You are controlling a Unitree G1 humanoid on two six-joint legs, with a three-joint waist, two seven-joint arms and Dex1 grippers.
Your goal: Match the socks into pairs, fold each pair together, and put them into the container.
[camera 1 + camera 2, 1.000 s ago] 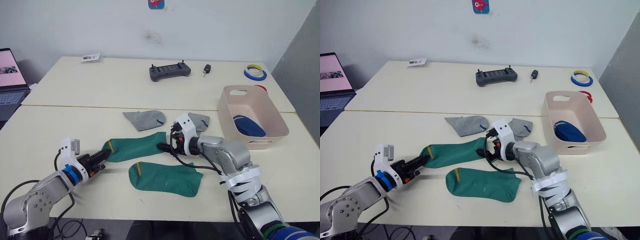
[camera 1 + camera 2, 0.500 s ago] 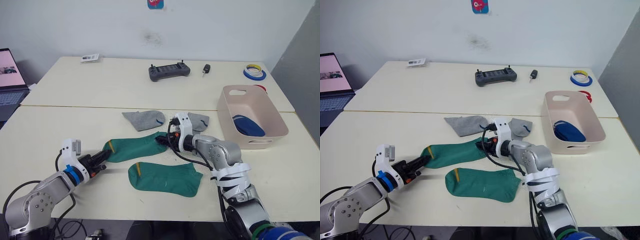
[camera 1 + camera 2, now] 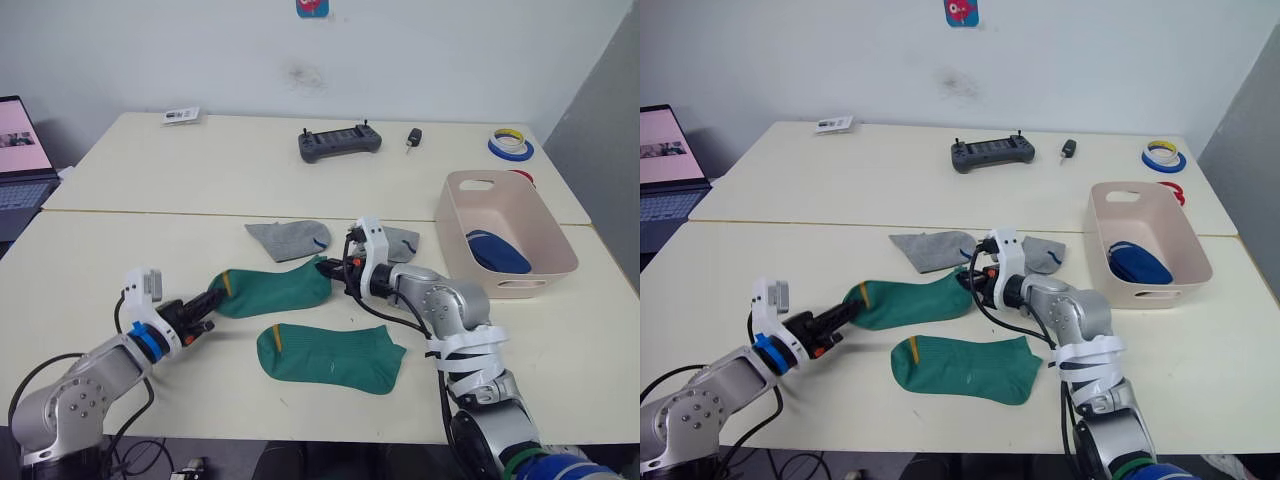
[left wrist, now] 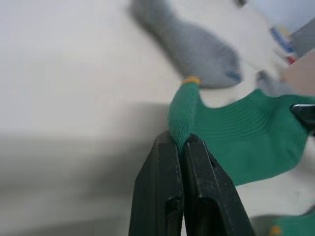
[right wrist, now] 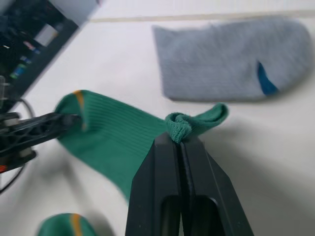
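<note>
Green ribbed cloth stretches between the two grippers: one soft green sock [image 3: 272,289] is held off the pale table [image 3: 120,250] at both ends. The left gripper [image 4: 180,140] pinches its toe end, the one with a small orange mark, with its black fingers squeezed tight on the cloth. The right gripper [image 5: 179,137] pinches the other end, which is bunched into a little knot, and its fingers are pressed tight too. Since a second ago this sock has been pulled a bit farther from the robot and sits higher and straighter, and both grippers have moved up with it. The second green sock [image 3: 330,357] lies flat on the near side, just where it was. Two fuzzy grey socks lie just beyond; the left grey sock [image 3: 288,240] shows a small blue mark, and the right grey sock [image 3: 400,239] peeks out behind the right arm. On the right stands the smooth pink tub [image 3: 520,285] with round corners, and a blue sock bundle [image 3: 497,252] rests inside it.
</note>
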